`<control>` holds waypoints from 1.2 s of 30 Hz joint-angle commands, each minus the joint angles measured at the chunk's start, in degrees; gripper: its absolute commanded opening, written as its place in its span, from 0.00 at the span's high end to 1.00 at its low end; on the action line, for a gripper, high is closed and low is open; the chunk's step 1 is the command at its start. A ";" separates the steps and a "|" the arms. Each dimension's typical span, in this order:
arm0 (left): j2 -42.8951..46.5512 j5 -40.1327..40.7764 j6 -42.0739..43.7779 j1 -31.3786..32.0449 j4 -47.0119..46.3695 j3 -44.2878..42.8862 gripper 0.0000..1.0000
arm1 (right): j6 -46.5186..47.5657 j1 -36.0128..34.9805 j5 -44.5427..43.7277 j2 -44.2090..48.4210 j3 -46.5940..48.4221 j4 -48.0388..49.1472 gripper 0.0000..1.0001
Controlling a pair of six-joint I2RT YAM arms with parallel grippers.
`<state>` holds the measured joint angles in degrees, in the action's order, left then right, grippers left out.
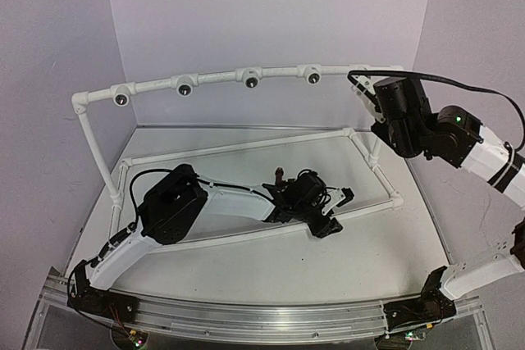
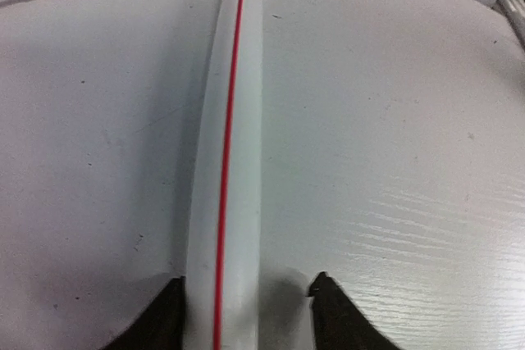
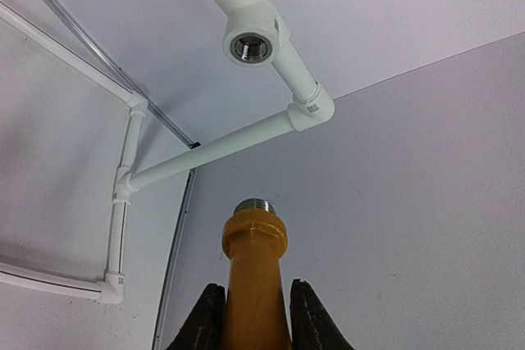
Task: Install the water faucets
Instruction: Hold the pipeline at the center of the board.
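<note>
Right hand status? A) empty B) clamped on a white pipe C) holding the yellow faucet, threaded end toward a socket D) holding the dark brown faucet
C: the right wrist view shows the right hand shut on the yellow faucet, whose silvery threaded end points up toward the pipe socket and is not yet in it.

Frame: white plastic pipe frame (image 1: 217, 79), standing on the pale surface (image 1: 271, 260).
Sockets: four round white pipe sockets (image 1: 251, 79) along its top rail.

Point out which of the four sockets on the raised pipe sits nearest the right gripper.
The rightmost socket. The right gripper, jaws shut on the yellow faucet, hovers just beside it; the rest lie farther left.
</note>
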<state>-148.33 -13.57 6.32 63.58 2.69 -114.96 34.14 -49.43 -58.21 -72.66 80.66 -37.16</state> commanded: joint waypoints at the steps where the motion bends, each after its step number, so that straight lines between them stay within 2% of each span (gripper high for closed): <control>1: -0.47 -1.89 3.57 1.00 1.57 0.58 0.74 | 2.25 0.37 1.15 -1.45 0.65 0.96 1.00; 3: 1.14 -2.44 4.45 1.25 2.98 1.42 0.95 | 3.44 0.69 2.01 -2.90 3.30 0.85 1.00; 4: 1.40 -2.14 5.05 1.25 5.05 0.91 0.99 | 4.15 1.46 2.49 -3.64 4.81 0.83 1.00; 7: 3.25 -1.87 6.85 1.28 9.62 2.88 1.00 | 9.98 5.51 4.10 -4.39 4.00 4.18 1.00; 10: 7.03 -2.13 9.14 1.24 10.70 8.77 1.00 | 25.56 4.76 2.98 1.03 -7.99 23.43 1.00; 13: 8.00 -2.02 12.16 0.97 15.01 11.03 1.00 | 39.94 4.15 4.10 5.85 -19.50 39.97 1.00; 15: 8.28 -2.80 13.70 0.90 17.19 13.32 1.00 | 46.65 4.03 4.57 7.73 -23.73 50.29 1.00; 21: 9.73 -6.81 11.48 -1.93 18.49 18.16 1.00 | 50.70 3.75 7.30 7.49 -22.86 53.51 1.00; 31: 5.45 -1.82 9.16 -0.51 18.49 14.71 1.00 | 52.81 4.56 16.07 8.55 -23.95 55.66 1.00; 36: 4.97 -0.65 8.59 -0.30 18.41 14.33 1.00 | 55.47 6.56 20.33 9.31 -28.18 59.99 1.00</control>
<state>-138.75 -16.17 14.96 62.94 8.94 -101.84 87.09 -44.55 -42.56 -65.24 55.08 16.01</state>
